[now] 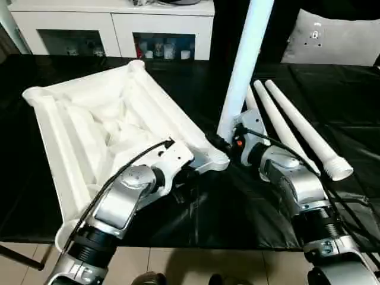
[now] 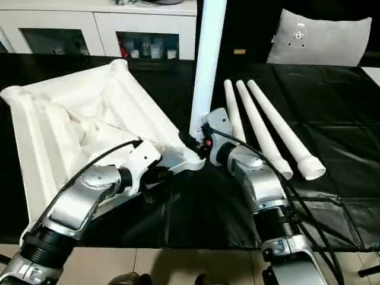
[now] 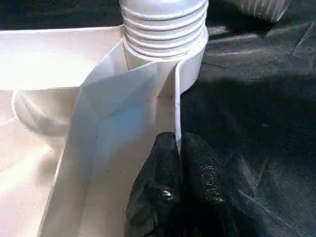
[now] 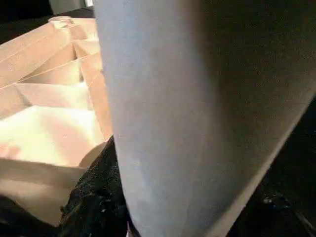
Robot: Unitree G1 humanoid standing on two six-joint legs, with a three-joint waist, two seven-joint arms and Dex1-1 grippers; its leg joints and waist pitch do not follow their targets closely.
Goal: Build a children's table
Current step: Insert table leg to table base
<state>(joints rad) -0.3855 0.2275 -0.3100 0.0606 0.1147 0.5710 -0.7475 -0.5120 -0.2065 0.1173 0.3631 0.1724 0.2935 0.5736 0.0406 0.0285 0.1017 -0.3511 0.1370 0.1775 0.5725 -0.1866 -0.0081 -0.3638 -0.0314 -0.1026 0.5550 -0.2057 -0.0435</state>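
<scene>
1. Left arm is reaching in from 7 o'clock; left gripper [image 3: 178, 163] is sitting at the near right edge of the table top [image 1: 95, 124]. Its jaws are pressed together, pinching the thin upright rim wall [image 3: 177, 103] of the top, one black finger on each side.
2. Right arm is coming in from 5 o'clock. Right gripper [image 1: 228, 144] is sitting at the foot of the upright leg [image 1: 243, 65]; its jaws are clasping that leg low down, a dark finger [image 4: 94, 197] showing against the leg's side.
3. The table top is lying underside up on the black surface [image 1: 196, 214], occupying the 9 to 11 o'clock part of the scene, ribs and cross-braces facing the camera, round sockets at its corners.
4. The upright leg is standing, tilted slightly toward 1 o'clock, with its lower end [image 3: 164, 22] close to but not yet seated in the corner socket [image 3: 192, 59] nearest the centre; its upper part is running out of frame at 12 o'clock.
5. Three loose legs [image 1: 297, 127] are lying side by side on the surface at 2 o'clock, touching or nearly so, ribbed ends pointing toward 4 o'clock.
6. Farther back, a white cabinet [image 1: 113, 24] with glass-fronted shelves is standing at 11 o'clock, and a grey pillow [image 1: 332, 38] is resting at 1 o'clock.
</scene>
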